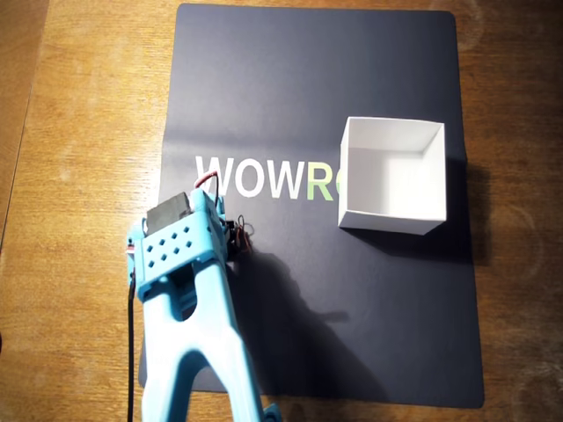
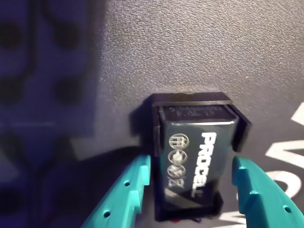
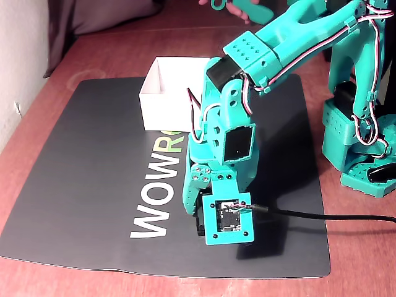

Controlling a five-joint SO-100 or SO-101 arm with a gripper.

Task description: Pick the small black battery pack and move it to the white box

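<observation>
While one small black battery pack [image 2: 194, 166] lies on the dark mat [image 1: 352, 290], the single gripper [image 2: 190, 190] straddles it with both fingers apart, neither visibly touching. One white box [image 1: 393, 176] stands well apart, holding nothing.

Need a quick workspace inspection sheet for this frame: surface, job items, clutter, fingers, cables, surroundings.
Surface: dark mat with WOWRO lettering, lying on a wooden table.
Job's things: small black battery pack flat on the mat, PROCELL face up; white box open, empty, apart from it.
Clutter: nothing seen.
Gripper: gripper open, fingers straddling the pack, not clamped.
Cables: black cable trailing from the wrist camera; servo wires along the arm.
Surroundings: the arm's own teal base at the right of the fixed view.
</observation>
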